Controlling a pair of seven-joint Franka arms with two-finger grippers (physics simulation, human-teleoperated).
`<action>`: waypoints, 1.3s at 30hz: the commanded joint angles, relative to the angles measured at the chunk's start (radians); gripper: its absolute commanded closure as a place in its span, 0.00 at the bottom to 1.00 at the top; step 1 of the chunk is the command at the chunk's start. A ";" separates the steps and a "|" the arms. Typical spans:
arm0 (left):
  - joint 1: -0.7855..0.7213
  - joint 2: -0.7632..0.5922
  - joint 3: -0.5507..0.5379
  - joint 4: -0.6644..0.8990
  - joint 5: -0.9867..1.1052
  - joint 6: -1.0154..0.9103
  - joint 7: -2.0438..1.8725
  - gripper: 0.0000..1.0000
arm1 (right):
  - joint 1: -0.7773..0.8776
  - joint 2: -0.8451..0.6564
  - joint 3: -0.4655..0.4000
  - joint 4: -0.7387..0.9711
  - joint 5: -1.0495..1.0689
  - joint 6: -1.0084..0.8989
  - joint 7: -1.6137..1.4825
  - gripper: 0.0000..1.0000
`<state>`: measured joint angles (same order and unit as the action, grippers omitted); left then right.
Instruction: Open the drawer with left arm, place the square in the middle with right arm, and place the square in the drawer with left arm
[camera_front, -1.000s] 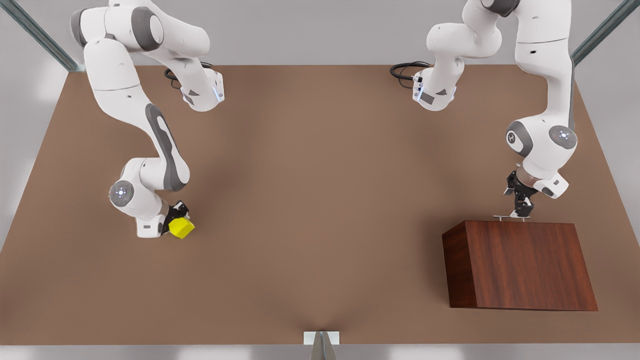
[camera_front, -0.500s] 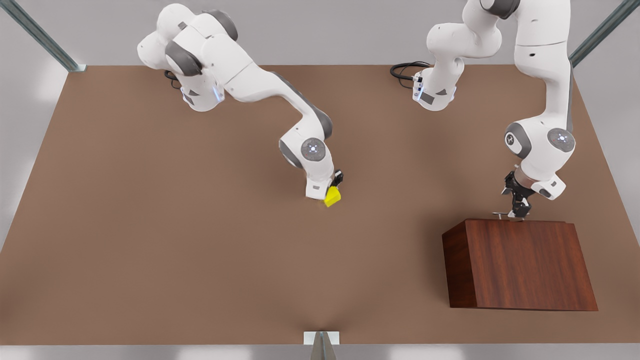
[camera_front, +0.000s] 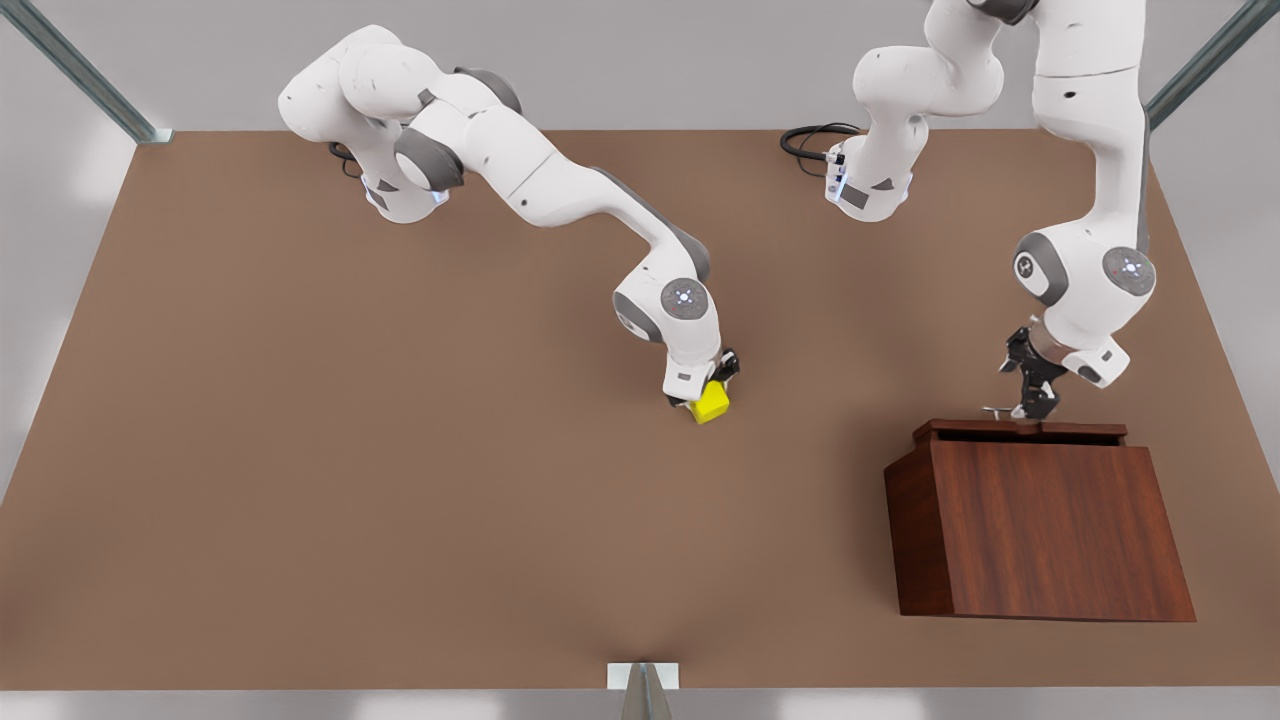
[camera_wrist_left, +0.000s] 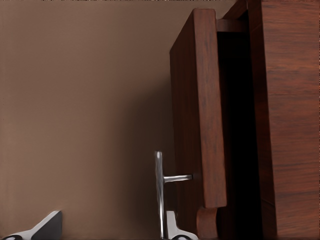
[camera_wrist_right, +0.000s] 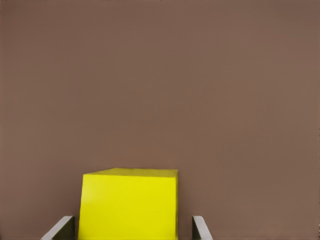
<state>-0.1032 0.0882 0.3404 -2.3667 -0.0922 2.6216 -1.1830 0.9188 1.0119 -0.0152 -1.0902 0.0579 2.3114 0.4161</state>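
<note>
One smooth yellow square (camera_front: 711, 403) sat loose between the right gripper's open fingers near the table's (camera_front: 300, 450) middle. The left gripper (camera_front: 1030, 408) was at the silver bar handle (camera_wrist_left: 158, 192) of the single wood-grain drawer (camera_front: 1020, 431), slightly out of its box (camera_front: 1050, 530); I couldn't tell its finger state.

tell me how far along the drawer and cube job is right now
Started: the dark reddish-brown wooden drawer is pulled slightly out of its matching box, the left gripper at its slim silver bar handle. Done: the right gripper has let go of the small yellow cube near the middle of the brown tabletop. Left: open the drawer further, move the right arm away, then the left arm puts the cube in the drawer.
</note>
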 joint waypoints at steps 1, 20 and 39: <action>-0.001 -0.002 0.000 0.000 0.003 0.000 0.000 0.00 | 0.000 -0.019 0.000 -0.016 0.003 -0.003 0.001 0.00; -0.001 -0.142 0.049 -0.152 0.040 0.000 0.011 0.00 | -1.063 -0.862 0.049 -0.333 -0.066 -0.718 -0.525 0.00; -0.227 0.002 -0.115 0.532 0.072 -0.591 0.950 0.00 | -1.088 -0.862 0.023 -0.300 0.023 -0.776 -0.583 0.00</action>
<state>-0.2835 0.1167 0.1773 -1.7977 0.0070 2.0180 -0.2358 -0.1752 0.1504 0.0062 -1.3898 0.0840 1.5355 -0.1686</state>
